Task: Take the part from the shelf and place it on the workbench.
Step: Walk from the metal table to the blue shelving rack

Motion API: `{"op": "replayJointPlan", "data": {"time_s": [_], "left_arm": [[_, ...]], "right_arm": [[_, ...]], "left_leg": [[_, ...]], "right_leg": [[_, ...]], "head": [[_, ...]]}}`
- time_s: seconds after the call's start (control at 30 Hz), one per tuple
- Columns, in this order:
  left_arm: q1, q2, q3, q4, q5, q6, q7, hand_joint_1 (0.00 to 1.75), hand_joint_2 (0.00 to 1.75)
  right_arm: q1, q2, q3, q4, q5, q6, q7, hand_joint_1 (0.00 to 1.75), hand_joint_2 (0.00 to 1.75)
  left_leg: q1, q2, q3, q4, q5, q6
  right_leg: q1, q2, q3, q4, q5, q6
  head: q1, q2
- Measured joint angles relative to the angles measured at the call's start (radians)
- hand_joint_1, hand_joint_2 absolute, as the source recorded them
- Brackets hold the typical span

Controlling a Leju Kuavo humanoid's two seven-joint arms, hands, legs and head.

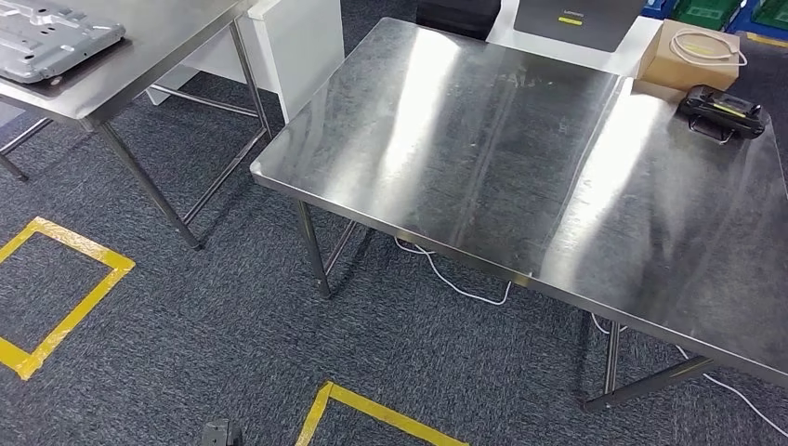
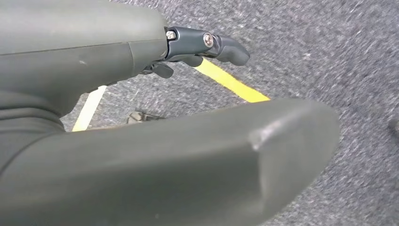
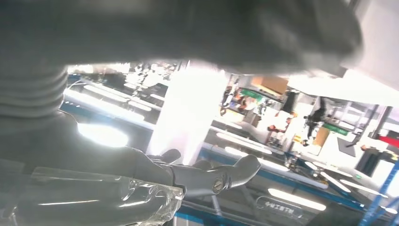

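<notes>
Steel surface (image 1: 520, 158) sat right. A grey metal part (image 1: 51, 32) lay on the far-left table (image 1: 139, 65). The left hand (image 2: 141, 61) hung loosely open over the carpet (image 2: 329, 56), holding nothing. The right hand (image 3: 197, 176) was by something clear (grip: can't tell). Likely the fetch step; next, turn left and reach.

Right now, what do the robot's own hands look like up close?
The left hand has a smooth grey cover, a thick grey thumb and darker blue-grey fingers fastened with silver screws. The right hand has a grey ribbed cover and silvery-grey fingers with a screw.
</notes>
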Motion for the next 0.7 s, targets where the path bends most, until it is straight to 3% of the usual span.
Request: {"op": "replayJointPlan", "data": {"time_s": [0.1,0.13,0.47,0.57,0.63,0.67,0.7], "left_arm": [[0.001,0.0,0.0,0.0,0.0,0.001,-0.002,0.0,0.0],[0.001,0.0,0.0,0.0,0.0,0.002,-0.002,0.0,0.0],[0.001,0.0,0.0,0.0,0.0,0.002,-0.002,0.0,0.0],[0.001,0.0,0.0,0.0,0.0,0.002,-0.002,0.0,0.0],[0.0,0.0,0.0,0.0,0.0,0.002,-0.002,0.0,0.0],[0.0,0.001,0.0,0.0,0.0,0.003,-0.002,0.0,0.0],[0.0,0.002,0.0,0.0,0.0,0.004,0.0,0.0,0.0]], "right_arm": [[0.018,0.004,-0.006,0.0,-0.015,-0.027,-0.018,0.0,1.75],[0.02,0.004,-0.007,0.0,-0.017,-0.03,-0.019,0.0,1.75],[0.02,0.005,-0.007,0.0,-0.017,-0.031,-0.02,0.0,1.75],[0.024,0.006,-0.01,0.0,-0.021,-0.038,-0.022,0.0,1.75],[0.04,0.012,-0.02,0.0,-0.034,-0.063,-0.026,0.0,1.75],[0.067,0.023,-0.034,0.0,-0.053,-0.088,-0.033,0.0,1.75],[0.124,0.046,-0.063,-0.001,-0.092,-0.135,-0.051,0.0,1.75]], "left_leg": [[-0.006,0.0,-0.007,0.001,0.007,-0.001],[-0.006,0.0,-0.007,0.001,0.007,-0.002],[-0.007,0.0,-0.007,0.001,0.007,-0.002],[-0.008,-0.001,-0.007,0.003,0.008,-0.003],[-0.015,-0.001,-0.012,0.008,0.01,-0.007],[-0.016,-0.001,-0.018,0.019,0.004,-0.013],[-0.01,-0.001,-0.052,0.096,-0.036,-0.027]], "right_leg": [[0.003,0.0,0.098,-0.149,0.047,0.014],[0.003,-0.001,0.116,-0.179,0.056,0.015],[0.003,-0.001,0.121,-0.188,0.058,0.016],[0.003,-0.003,0.157,-0.247,0.071,0.015],[0.011,-0.003,0.178,-0.287,0.08,0.0],[0.009,-0.003,0.181,-0.294,0.084,-0.011],[0.006,-0.003,0.182,-0.297,0.089,-0.025]], "head": [[0.0,0.0],[0.0,0.0],[0.0,0.0],[0.001,0.0],[0.001,0.0],[0.001,0.0],[0.0,0.0]]}}
